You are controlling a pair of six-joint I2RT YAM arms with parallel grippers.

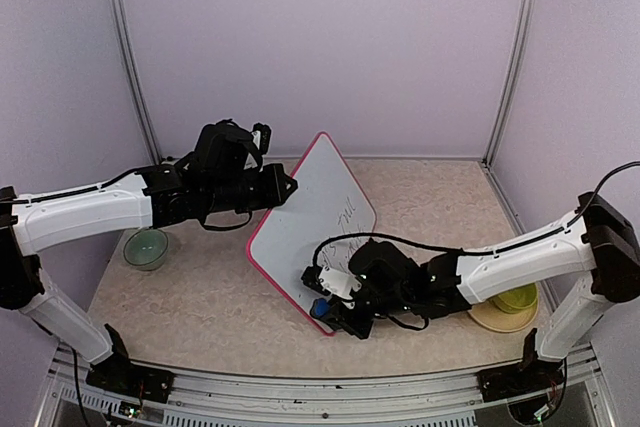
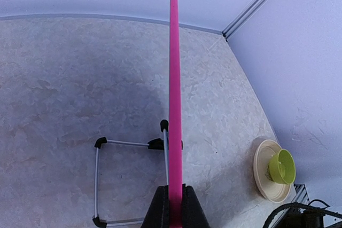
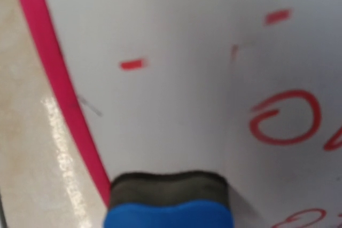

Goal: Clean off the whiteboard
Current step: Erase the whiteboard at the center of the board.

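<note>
The whiteboard [image 1: 300, 237] is sitting roughly mid-table [image 1: 200, 297], propped up at a tilt with one corner pointing up toward the back wall. The left gripper [image 1: 287, 187] has its jaws clamped on the board's upper left edge. In the left wrist view you're looking straight down the pink rim [image 2: 173, 78], with the two black fingers [image 2: 160, 209] pinched against it on both sides. The wire stand [image 2: 115, 143] with its black feet is visible behind the board there.

The right gripper [image 1: 328, 312] is down at the board's near bottom corner with its jaws closed on a blue eraser [image 3: 171, 206]. The eraser's dark felt face looks pressed to the white surface just inside the rim. Red marker writing [image 3: 286, 118] is on the board above and to the right of the eraser, plus a couple of short red dashes.

There's also a green bowl [image 1: 147, 247] off to the left under the left arm. On the right, a yellow-green cup [image 1: 517, 297] sits on a beige plate [image 1: 490, 319], well apart from the board.
</note>
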